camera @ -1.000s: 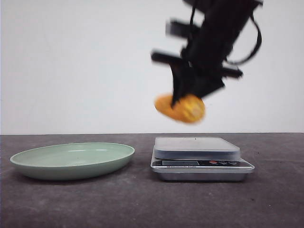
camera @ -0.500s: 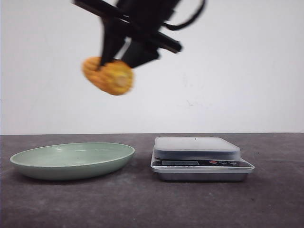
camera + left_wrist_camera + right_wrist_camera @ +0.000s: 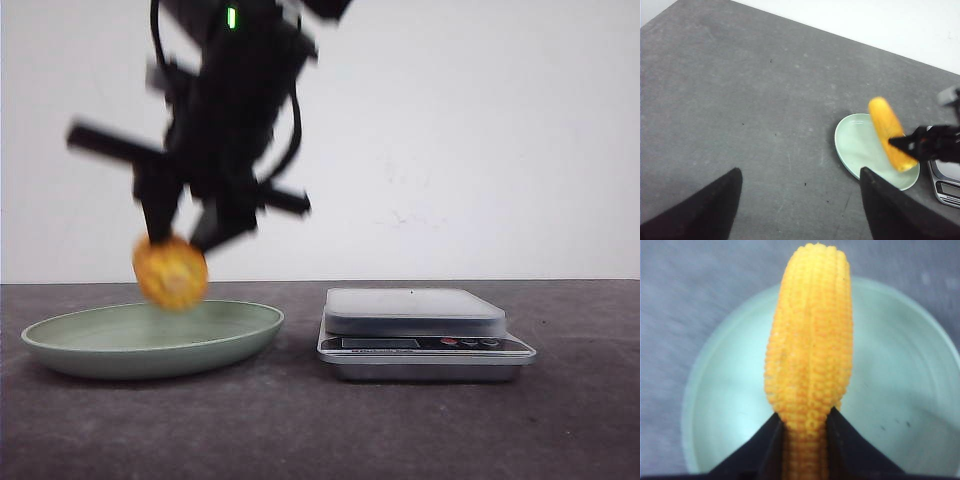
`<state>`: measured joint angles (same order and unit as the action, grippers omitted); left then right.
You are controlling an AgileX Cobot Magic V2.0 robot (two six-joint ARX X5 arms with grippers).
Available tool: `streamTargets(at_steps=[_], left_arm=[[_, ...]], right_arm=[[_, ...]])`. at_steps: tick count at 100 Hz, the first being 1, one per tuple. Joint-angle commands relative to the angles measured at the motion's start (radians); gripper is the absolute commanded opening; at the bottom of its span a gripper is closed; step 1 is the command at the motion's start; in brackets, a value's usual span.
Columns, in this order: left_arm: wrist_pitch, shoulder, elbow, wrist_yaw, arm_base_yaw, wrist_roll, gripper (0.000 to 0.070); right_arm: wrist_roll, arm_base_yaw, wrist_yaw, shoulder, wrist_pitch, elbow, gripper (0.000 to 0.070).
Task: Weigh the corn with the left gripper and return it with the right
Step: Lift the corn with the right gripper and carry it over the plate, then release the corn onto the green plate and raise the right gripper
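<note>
The corn (image 3: 170, 272), a yellow-orange cob piece, hangs at rim height over the middle of the green plate (image 3: 60, 345). My right gripper (image 3: 180, 238) is shut on it from above. In the right wrist view the black fingers (image 3: 765, 440) clamp the corn (image 3: 810, 340) over the plate (image 3: 900, 365). My left gripper (image 3: 800, 172) is open and empty, high over bare table. It sees the corn (image 3: 889, 131), the plate (image 3: 855, 142) and the right gripper's fingers (image 3: 925, 142) from a distance. The left gripper does not show in the front view.
A silver kitchen scale (image 3: 415, 312) with nothing on its platform stands to the right of the plate; its corner shows in the left wrist view (image 3: 947, 182). Dark grey table (image 3: 300, 430) with a white wall behind.
My right gripper has carried the corn from above the scale leftward and down, to just over the plate. The scale and plate have not moved.
</note>
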<state>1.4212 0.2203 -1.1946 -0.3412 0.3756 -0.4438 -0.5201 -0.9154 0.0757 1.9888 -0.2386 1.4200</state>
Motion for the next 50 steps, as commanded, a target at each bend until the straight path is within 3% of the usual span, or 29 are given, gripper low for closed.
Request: streamTargets(at_steps=[1,5,15,20,50], left_arm=[[-0.018,0.0,-0.011,-0.001,0.002,0.009,0.0435],[-0.014,0.0,-0.011,-0.001,0.002,0.01,0.0435],[0.002,0.0,-0.01,-0.001,0.002,0.01,0.0435],[0.004,0.0,-0.01,-0.001,0.002,0.01,0.0435],[0.004,0.0,-0.01,-0.001,0.002,0.014,0.0435]], right_arm=[[-0.026,-0.009,0.005,0.03,0.014,0.02,0.0016],[-0.043,-0.009,0.004,0.034,0.008,0.02,0.007],[-0.049,-0.018,0.013,0.04,0.023,0.02,0.0367],[-0.048,-0.023,0.012,0.04,0.039,0.02,0.0456],[-0.011,-0.012,0.004,-0.016,0.066,0.022,0.0472]])
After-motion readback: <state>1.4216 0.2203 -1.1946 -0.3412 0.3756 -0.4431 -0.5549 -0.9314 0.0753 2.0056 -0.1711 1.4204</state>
